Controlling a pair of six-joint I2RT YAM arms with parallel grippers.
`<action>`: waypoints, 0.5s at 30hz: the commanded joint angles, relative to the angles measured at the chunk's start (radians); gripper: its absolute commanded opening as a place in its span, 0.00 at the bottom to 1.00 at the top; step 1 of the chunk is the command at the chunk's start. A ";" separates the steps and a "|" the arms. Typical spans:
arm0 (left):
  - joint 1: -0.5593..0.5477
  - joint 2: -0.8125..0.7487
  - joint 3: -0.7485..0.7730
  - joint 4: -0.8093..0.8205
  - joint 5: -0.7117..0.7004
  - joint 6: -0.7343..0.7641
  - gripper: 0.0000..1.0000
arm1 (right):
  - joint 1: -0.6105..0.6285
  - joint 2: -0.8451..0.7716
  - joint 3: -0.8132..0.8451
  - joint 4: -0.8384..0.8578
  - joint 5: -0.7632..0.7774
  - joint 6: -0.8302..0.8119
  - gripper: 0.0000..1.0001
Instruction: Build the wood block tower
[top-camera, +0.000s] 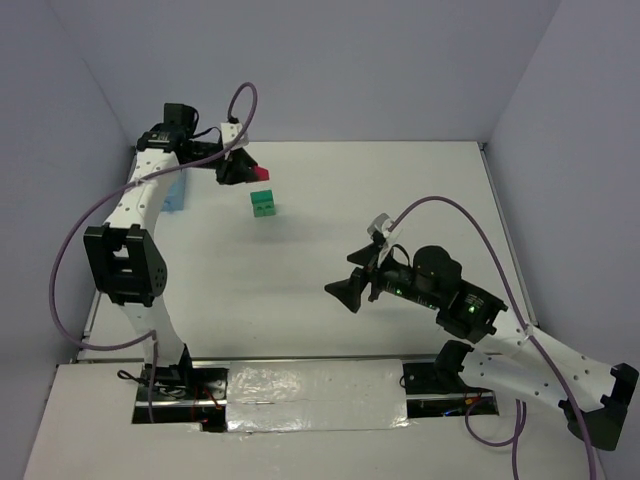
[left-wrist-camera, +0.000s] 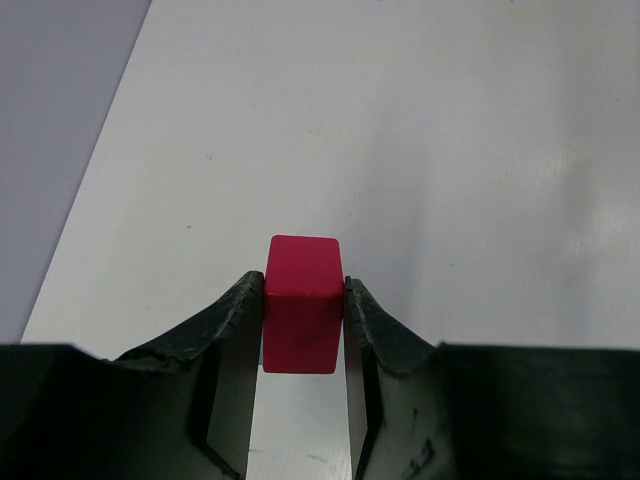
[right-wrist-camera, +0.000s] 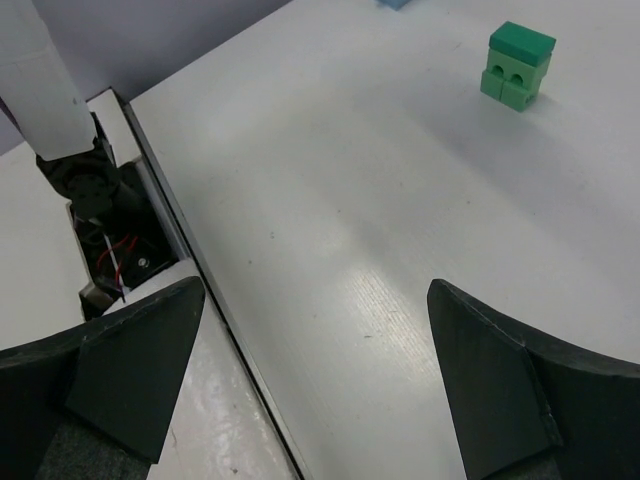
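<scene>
Bright, even light from overhead fills the white worktop (top-camera: 400, 200), leaving a broad soft sheen in the right wrist view and only a faint shadow beside the green blocks (top-camera: 264, 205). The silvery tape strip (top-camera: 310, 385) at the near edge glints. The left claw (left-wrist-camera: 303, 283) and right claw (right-wrist-camera: 315, 290) look dark and slightly soft close to their cameras, while the red block (left-wrist-camera: 302, 300) is crisp.

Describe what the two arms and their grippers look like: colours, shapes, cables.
The left arm and right arm both have white links joined by black joint housings. A mauve cable loops loosely along each: the left cable and the right cable. The left gripper and right gripper are black, each with two broad, wedge-shaped fingers.
</scene>
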 joint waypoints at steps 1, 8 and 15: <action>0.023 0.063 0.087 -0.233 0.208 0.262 0.00 | -0.005 0.010 -0.001 0.054 0.014 0.024 1.00; 0.026 0.118 -0.013 0.007 0.116 0.117 0.03 | -0.005 -0.004 -0.009 0.066 0.008 0.020 1.00; 0.027 0.112 -0.089 0.217 0.029 -0.049 0.05 | -0.005 -0.005 -0.020 0.072 -0.001 0.016 1.00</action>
